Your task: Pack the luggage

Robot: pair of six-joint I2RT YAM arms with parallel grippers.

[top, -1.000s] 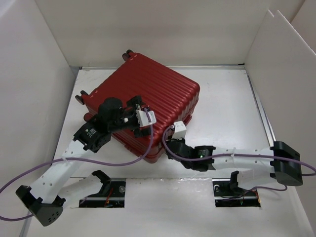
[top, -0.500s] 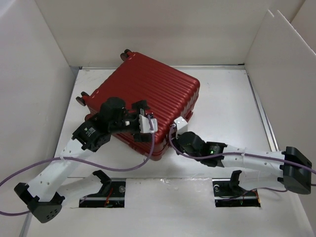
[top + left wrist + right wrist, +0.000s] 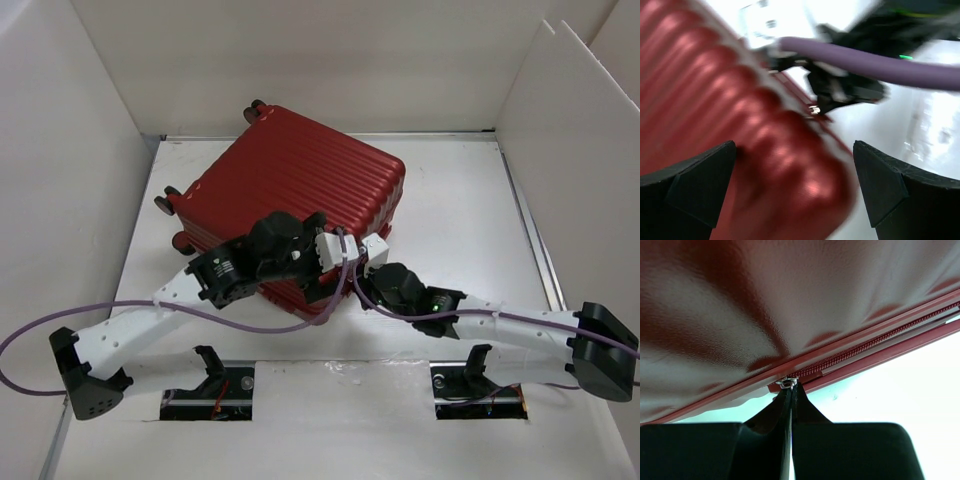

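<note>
The luggage [image 3: 290, 180] is a closed, ribbed dark red suitcase lying flat on the white table, wheels [image 3: 165, 203] to the left. My left gripper [image 3: 343, 260] hovers open over its near right corner; in the left wrist view the left gripper [image 3: 794, 150] straddles the blurred red shell [image 3: 715, 100] without touching it. My right gripper [image 3: 370, 262] presses against the suitcase's near right edge. In the right wrist view the right gripper [image 3: 791, 390] is shut on the small metal zipper pull [image 3: 787, 383] of the red zipper [image 3: 865, 347] under the shell [image 3: 765, 300].
White walls [image 3: 60, 200] box the table in on the left, back and right. A purple cable [image 3: 300, 310] loops from the left wrist across the suitcase's front edge. Bare table [image 3: 460, 200] lies to the right of the suitcase.
My left arm has swung right across the suitcase lid to its near right corner, still open. My right gripper has slid a little farther along the edge, staying shut on the zipper pull.
</note>
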